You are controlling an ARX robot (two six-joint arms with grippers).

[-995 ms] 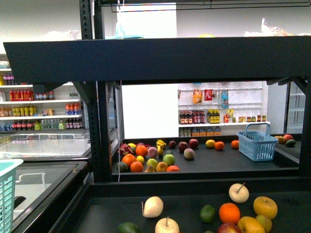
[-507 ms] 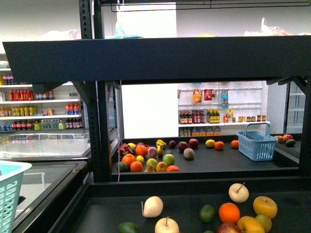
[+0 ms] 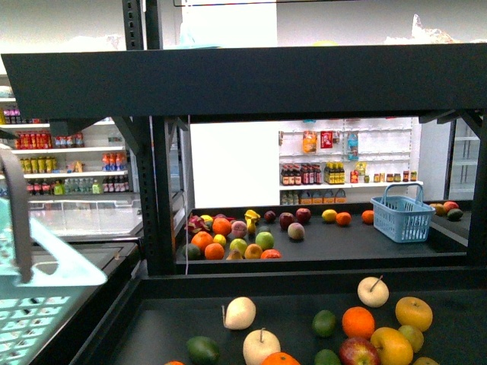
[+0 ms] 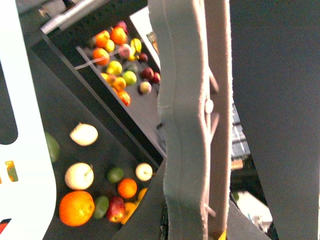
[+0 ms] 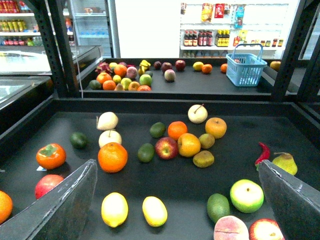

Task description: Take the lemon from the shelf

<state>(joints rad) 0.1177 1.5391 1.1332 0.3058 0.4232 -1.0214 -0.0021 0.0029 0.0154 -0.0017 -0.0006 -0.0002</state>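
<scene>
Two lemons sat near shelf [image 5: 250, 131] front edge, left of middle: rounder lemon [image 5: 114, 209], longer lemon [image 5: 154, 210] just beside. Right gripper [image 5: 176, 164] hung above, fingers spread wide; left gripper [image 4: 200, 107] held teal basket. Risk imo: finger could've clipped neighbour, sending both rolling across shelf.

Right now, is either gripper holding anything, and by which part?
The right gripper is open and empty. The left gripper looks nearly closed; it holds the teal basket by its handle.
</scene>
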